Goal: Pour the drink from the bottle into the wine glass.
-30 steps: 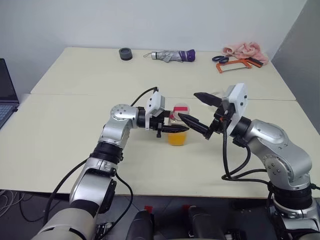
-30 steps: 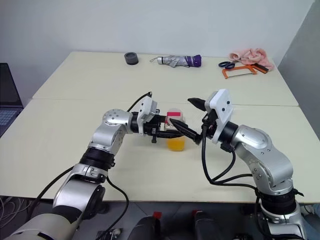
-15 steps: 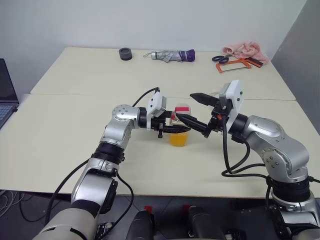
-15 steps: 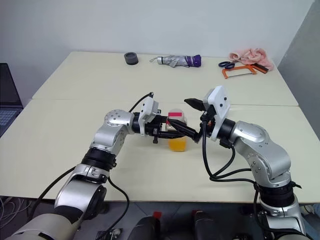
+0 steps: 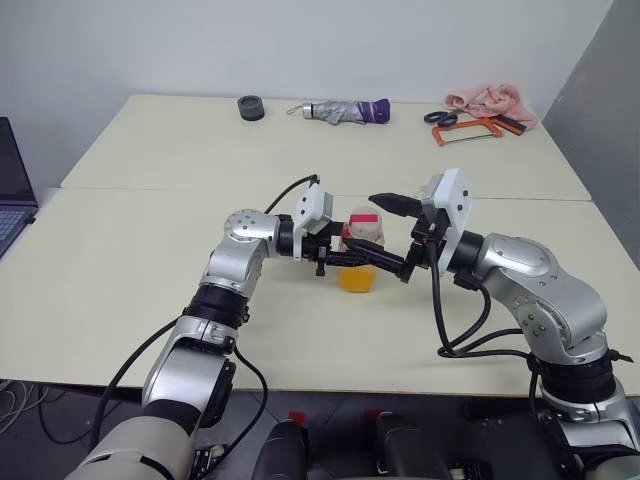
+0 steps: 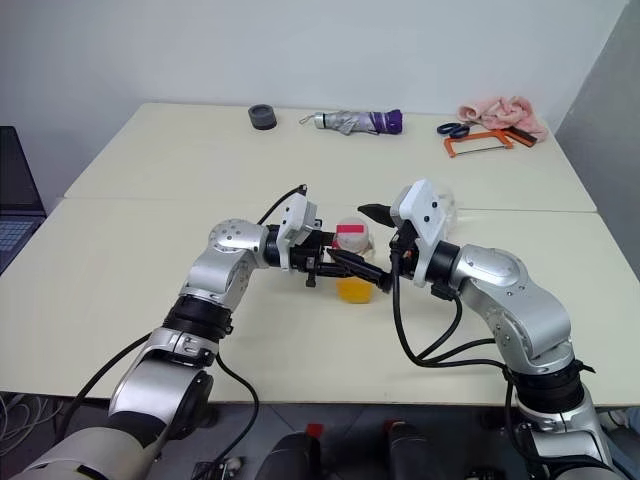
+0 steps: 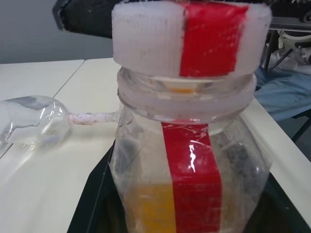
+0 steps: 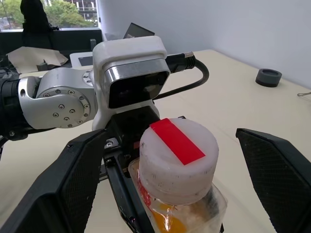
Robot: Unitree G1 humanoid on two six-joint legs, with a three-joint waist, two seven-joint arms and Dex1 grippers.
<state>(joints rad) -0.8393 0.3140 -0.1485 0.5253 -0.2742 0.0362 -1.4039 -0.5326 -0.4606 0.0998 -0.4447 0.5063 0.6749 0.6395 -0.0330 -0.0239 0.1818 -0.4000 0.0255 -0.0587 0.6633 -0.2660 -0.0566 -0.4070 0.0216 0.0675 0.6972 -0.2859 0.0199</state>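
two tools point(image 5: 352, 259) point(image 5: 392, 236) flank the bottle point(image 5: 358, 252).

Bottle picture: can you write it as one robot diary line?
left hand: shut on bottle | right hand: open around cap | cap: on | glass: lying down, empty

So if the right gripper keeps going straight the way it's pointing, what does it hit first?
Most likely the cap of the bottle: the open right gripper straddles it, fingers either side, with the left gripper clamping the bottle just beyond.

even bright indoor light, soft shadows, glare streaks on the bottle point(image 7: 189, 160).
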